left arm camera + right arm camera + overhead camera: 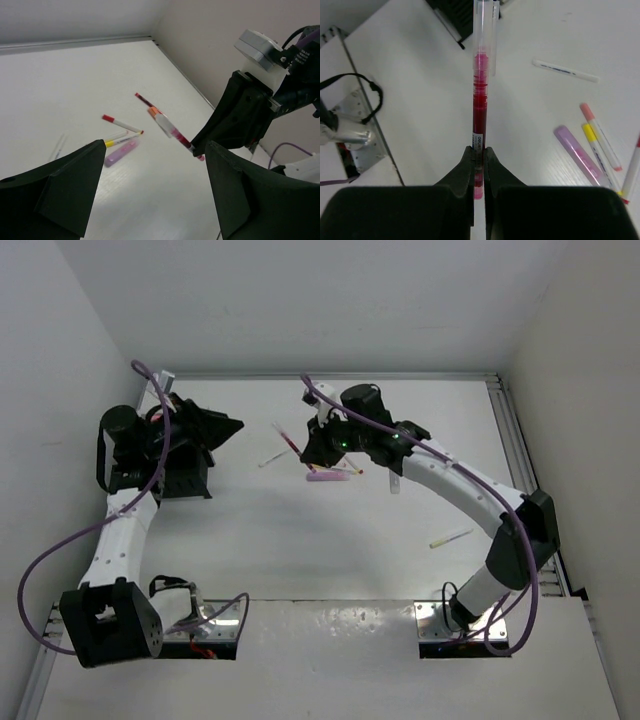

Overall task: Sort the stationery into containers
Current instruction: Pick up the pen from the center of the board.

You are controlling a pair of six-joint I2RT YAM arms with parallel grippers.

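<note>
Top external view: the right gripper (308, 452) sits at upper centre of the frame over the white table (330, 560), clamped on a red pen (286, 437) whose free end points toward the upper left. The right wrist view confirms the grip. Both fingers (465, 167) press against the lower barrel, and the pen runs straight up the frame to a clear cap at the top edge. In the left wrist view the pen stands tilted at centre frame with its lower end in the right gripper, and it appears raised off the table surface. The left gripper (232, 428) is at upper left of the top view, pointing right toward the pen. Its own camera shows its fingers (65, 190) spread wide with nothing between them. A black block (186, 478) partly under the left arm appears to be the organizer, but its compartments cannot be made out. A purple marker (330, 478) lies loose on the table just below the right gripper. The left wrist view shows it just beside a yellow marker (117, 141), with a red-capped marker (122, 124) close above. A white pen (272, 458) lies left of the right gripper. A yellow pen (450, 537) lies well apart at right centre.
</note>
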